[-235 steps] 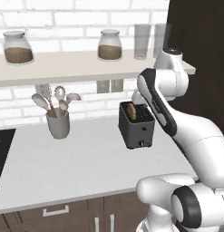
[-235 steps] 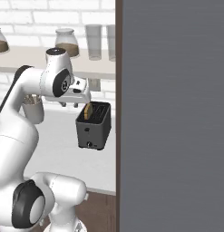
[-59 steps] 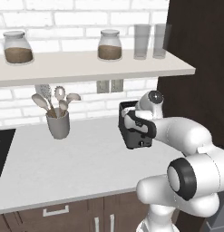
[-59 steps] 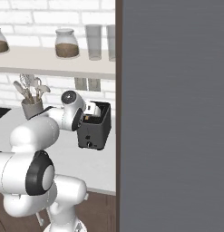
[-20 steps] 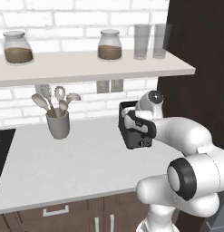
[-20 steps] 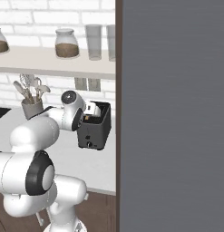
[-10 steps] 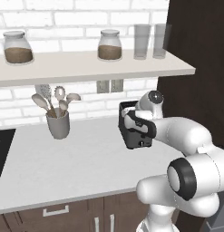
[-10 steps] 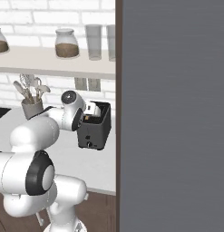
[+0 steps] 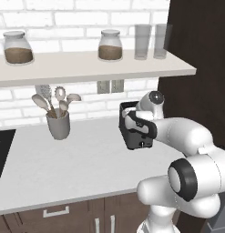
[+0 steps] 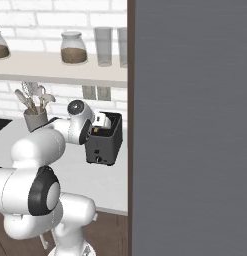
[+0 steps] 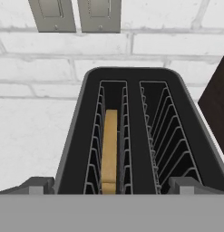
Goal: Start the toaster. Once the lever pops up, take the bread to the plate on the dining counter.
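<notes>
Golden bread (image 11: pixel 110 152) sits low in the black toaster's (image 11: pixel 127 136) left slot; the gripper (image 11: pixel 111 185) is spread wide above; hold still and wait for the slice to pop up.

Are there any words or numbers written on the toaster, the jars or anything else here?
None: no words, numbers or signs can be read.
The small black boxy toaster bears no label, only a light knob.
The two glass jars of brown stuff are unlabelled.
The grey wall outlet plates are blank.
</notes>
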Controlling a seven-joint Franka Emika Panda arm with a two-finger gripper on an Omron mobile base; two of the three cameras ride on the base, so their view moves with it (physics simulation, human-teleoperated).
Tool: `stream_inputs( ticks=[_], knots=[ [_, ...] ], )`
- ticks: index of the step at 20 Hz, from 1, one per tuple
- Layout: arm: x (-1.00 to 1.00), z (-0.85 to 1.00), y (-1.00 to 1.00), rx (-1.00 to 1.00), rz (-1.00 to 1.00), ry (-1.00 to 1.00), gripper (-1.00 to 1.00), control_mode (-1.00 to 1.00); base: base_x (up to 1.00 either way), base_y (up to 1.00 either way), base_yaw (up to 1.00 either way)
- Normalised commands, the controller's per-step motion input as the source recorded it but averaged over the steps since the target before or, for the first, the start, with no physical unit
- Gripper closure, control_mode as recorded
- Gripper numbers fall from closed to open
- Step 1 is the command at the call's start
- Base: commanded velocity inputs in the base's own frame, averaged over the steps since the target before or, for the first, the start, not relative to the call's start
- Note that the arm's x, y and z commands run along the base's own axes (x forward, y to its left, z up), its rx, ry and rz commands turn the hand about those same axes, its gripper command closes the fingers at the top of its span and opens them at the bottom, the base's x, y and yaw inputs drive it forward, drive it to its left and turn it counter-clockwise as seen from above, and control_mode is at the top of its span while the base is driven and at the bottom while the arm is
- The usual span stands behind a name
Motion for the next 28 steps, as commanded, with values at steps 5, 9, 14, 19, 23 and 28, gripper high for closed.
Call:
stream_inputs(
  ticks=[5, 9, 14, 19, 23, 28],
  knots=[
    [0.00, 0.00, 0.00, 0.00, 0.00, 0.00, -1.00, -1.00, 0.00, 0.00, 0.00],
    [0.00, 0.00, 0.00, 0.00, 0.00, 0.00, -1.00, -1.00, 0.00, 0.00, 0.00],
    [0.00, 0.00, 0.00, 0.00, 0.00, 0.00, -1.00, -1.00, 0.00, 0.00, 0.00],
    [0.00, 0.00, 0.00, 0.00, 0.00, 0.00, -1.00, -1.00, 0.00, 0.00, 0.00],
    [0.00, 0.00, 0.00, 0.00, 0.00, 0.00, -1.00, -1.00, 0.00, 0.00, 0.00],
    [0.00, 0.00, 0.00, 0.00, 0.00, 0.00, -1.00, -1.00, 0.00, 0.00, 0.00]
  ],
)
